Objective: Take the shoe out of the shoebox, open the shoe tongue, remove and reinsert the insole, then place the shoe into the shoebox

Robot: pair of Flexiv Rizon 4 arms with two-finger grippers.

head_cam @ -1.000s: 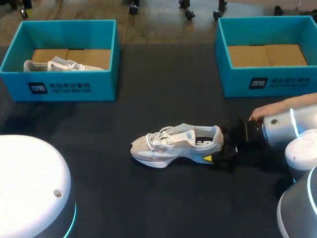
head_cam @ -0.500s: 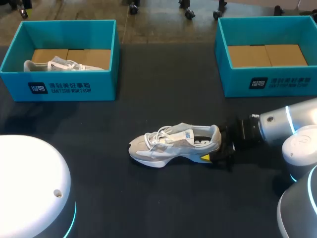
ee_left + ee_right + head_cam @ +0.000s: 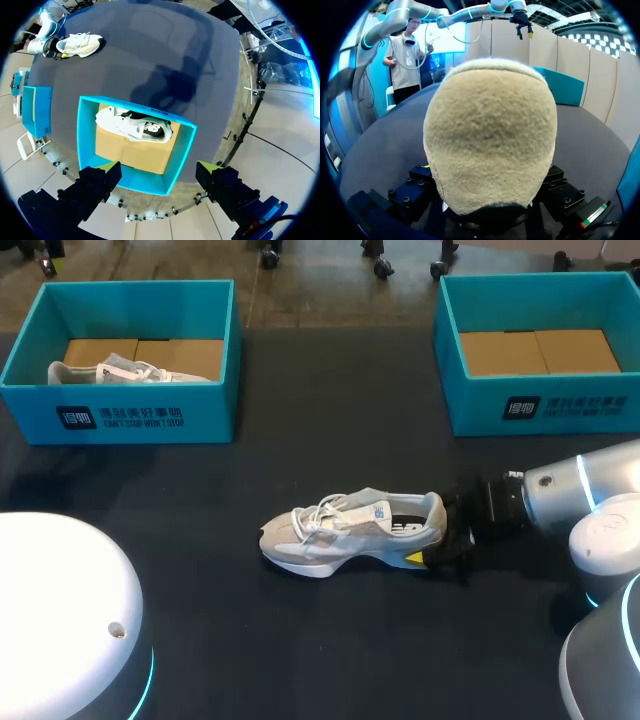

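A white and grey shoe (image 3: pixel 350 530) lies on its sole in the middle of the dark table, toe to the left. My right gripper (image 3: pixel 438 542) is at its heel, one yellow tip (image 3: pixel 415 559) showing on the near side. In the right wrist view the tan heel (image 3: pixel 490 135) fills the space between the fingers, which press on both sides. My left gripper (image 3: pixel 159 171) hangs open, high above the left shoebox (image 3: pixel 85 150), which holds a second white shoe (image 3: pixel 134 125). The right shoebox (image 3: pixel 470 400) holds only cardboard.
The left shoebox (image 3: pixel 130 415) stands at the back left, the right one at the back right. My left arm's white base (image 3: pixel 60 610) fills the near left corner. Dark table surface (image 3: pixel 330 420) lies between the boxes.
A hand that touched my right arm's wrist a second ago is gone. My right gripper and the shoe shifted slightly left. Nothing has moved in the last half second.
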